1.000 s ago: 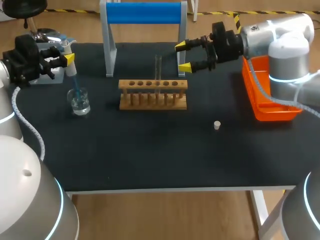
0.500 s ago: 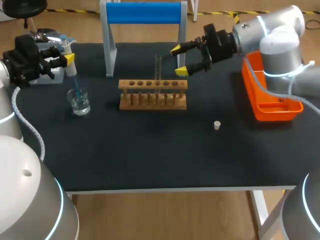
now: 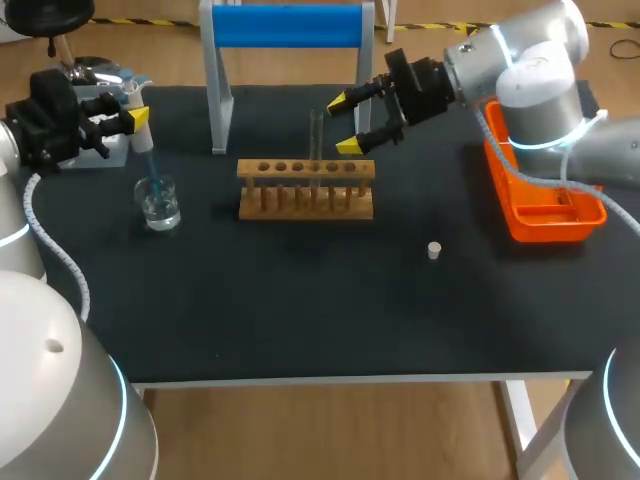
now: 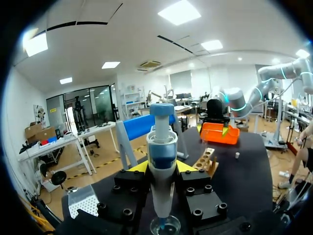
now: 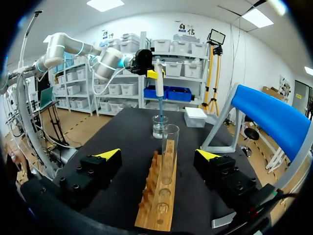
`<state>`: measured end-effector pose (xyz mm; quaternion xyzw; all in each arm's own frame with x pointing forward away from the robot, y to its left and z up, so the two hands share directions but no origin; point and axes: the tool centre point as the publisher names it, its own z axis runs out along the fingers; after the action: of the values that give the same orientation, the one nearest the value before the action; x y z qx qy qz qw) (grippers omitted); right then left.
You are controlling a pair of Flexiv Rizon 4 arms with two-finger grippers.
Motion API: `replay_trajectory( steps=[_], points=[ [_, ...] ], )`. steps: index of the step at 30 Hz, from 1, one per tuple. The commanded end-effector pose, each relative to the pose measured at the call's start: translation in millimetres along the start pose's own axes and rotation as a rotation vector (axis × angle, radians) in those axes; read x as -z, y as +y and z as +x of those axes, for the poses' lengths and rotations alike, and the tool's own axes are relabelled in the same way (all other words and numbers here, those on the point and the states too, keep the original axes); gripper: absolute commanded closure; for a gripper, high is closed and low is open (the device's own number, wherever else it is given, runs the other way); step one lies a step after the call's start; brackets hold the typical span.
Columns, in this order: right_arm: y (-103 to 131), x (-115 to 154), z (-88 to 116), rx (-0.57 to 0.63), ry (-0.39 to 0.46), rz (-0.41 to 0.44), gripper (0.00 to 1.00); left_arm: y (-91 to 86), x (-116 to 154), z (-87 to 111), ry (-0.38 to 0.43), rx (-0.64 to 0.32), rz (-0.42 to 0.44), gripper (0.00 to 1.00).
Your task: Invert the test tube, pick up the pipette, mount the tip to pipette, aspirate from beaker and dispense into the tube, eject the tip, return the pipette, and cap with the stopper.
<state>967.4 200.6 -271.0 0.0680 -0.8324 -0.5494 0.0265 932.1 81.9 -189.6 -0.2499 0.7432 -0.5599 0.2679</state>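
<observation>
A clear test tube (image 3: 315, 133) stands upright in the wooden rack (image 3: 305, 188). My right gripper (image 3: 343, 123) is open just right of the tube, one finger on each side of its line. In the right wrist view the test tube (image 5: 169, 147) rises from the rack (image 5: 157, 198) just ahead of the right gripper (image 5: 159, 154). My left gripper (image 3: 136, 119) is shut on the pipette (image 3: 141, 140), whose blue tip dips into the beaker (image 3: 158, 203). From the left wrist, the pipette (image 4: 161, 156) stands between the left gripper's (image 4: 162, 167) fingers, over the beaker (image 4: 165, 226). The white stopper (image 3: 434, 250) lies on the mat.
An orange tray (image 3: 535, 210) sits at the right edge under my right arm. A blue-topped stand (image 3: 288, 27) rises behind the rack. A tip box (image 3: 100, 100) lies at the back left by my left gripper. The black mat (image 3: 300, 300) covers the table.
My right arm has swung left, bringing its open gripper from near the tray up close to the test tube. My left arm, the pipette and the beaker have stayed where they were.
</observation>
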Motion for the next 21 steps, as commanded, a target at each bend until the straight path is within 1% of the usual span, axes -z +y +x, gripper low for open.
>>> replay_trajectory(
  steps=[1, 9, 12, 21],
  points=[
    [-3, -11, -4, -0.002, 0.008, 0.016, 0.00, -0.3, 0, 0.3, -0.002, 0.000, 0.000, 1.00],
    [-11, -27, -6, -0.008, 0.009, 0.057, 0.00, -0.3, 0, 0.3, -0.002, 0.000, 0.000, 1.00],
    [-13, -32, -8, -0.014, -0.019, 0.078, 0.00, -0.3, 0, 0.3, -0.002, 0.000, 0.000, 1.00],
    [-14, -40, -10, -0.030, -0.069, 0.087, 0.00, -0.3, 0, 0.3, -0.002, 0.000, 0.000, 1.00]
  ],
)
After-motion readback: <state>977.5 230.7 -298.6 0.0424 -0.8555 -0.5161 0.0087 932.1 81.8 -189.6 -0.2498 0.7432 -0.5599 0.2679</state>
